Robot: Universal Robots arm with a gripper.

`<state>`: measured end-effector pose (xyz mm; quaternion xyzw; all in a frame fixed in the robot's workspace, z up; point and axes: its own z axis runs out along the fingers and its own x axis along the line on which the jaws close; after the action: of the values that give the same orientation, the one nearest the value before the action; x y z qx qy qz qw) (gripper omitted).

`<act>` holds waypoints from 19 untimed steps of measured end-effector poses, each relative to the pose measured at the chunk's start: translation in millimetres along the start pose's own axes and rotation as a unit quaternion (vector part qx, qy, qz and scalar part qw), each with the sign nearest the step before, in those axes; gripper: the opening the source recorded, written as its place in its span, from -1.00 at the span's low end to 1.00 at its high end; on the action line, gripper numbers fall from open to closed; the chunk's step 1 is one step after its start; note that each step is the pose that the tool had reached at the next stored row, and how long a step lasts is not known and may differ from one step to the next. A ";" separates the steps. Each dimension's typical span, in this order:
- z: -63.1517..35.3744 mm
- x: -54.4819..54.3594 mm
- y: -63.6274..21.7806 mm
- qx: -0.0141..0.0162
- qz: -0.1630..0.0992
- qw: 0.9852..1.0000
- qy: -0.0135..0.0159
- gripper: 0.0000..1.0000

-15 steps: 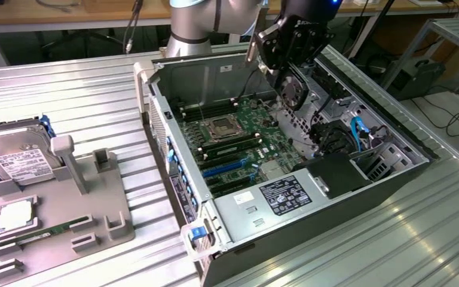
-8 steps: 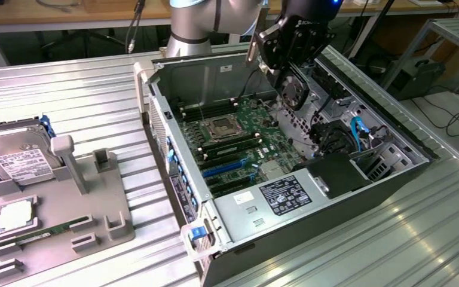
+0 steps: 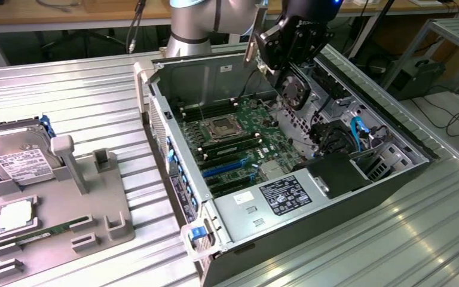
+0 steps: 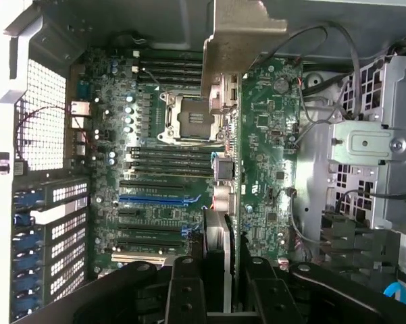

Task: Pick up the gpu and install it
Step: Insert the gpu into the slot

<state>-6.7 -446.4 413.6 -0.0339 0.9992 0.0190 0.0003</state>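
So, gripper [image 3: 281, 51]: I see it at the far end of the open computer case [image 3: 405, 140], above the rim, hanging from the robot arm [image 3: 193, 21].
Fingers [image 4: 184, 290]: clamped on the gpu, one black finger on each flat side of the card in the wrist view.
Gpu [image 4: 219, 229]: held edge-on in the gripper [image 4: 219, 270], raised over the motherboard and not seated in any slot; in the exterior view I make out its pale strip [image 3: 250, 48] just beside the gripper on the exterior view's left.
End bracket [image 4: 240, 34]: pale metal, at the end of the card away from the fingers.
Motherboard [image 3: 238, 134]: green, lying flat in the case floor, with the CPU socket [image 3: 220, 125] near its middle.
Blue expansion slot [image 4: 159, 200]: bare, among the black slots, nearer than the socket [image 4: 189, 118].
Power supply [image 3: 269, 203]: grey box with a dark label, at the near end of the case.
Hard drive [image 3: 14, 158]: silver with a white label, well apart from the case at the exterior view's left.
Parts fixture [image 3: 94, 221]: grey, on the ribbed metal table [image 3: 78, 89], near side; a slim green memory stick [image 3: 42, 235] lies in it.
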 end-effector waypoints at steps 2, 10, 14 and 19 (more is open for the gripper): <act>0.0 0.0 0.0 0.000 -0.020 1.000 0.001 -0.44; 0.0 0.3 0.0 0.000 -0.062 0.998 0.002 -0.44; 0.0 0.4 0.0 0.000 -0.075 0.997 0.003 -0.44; 0.0 0.5 0.0 0.000 -0.094 0.996 0.004 -0.44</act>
<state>-7.2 -446.5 413.6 -0.1280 0.9916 0.0190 -0.0015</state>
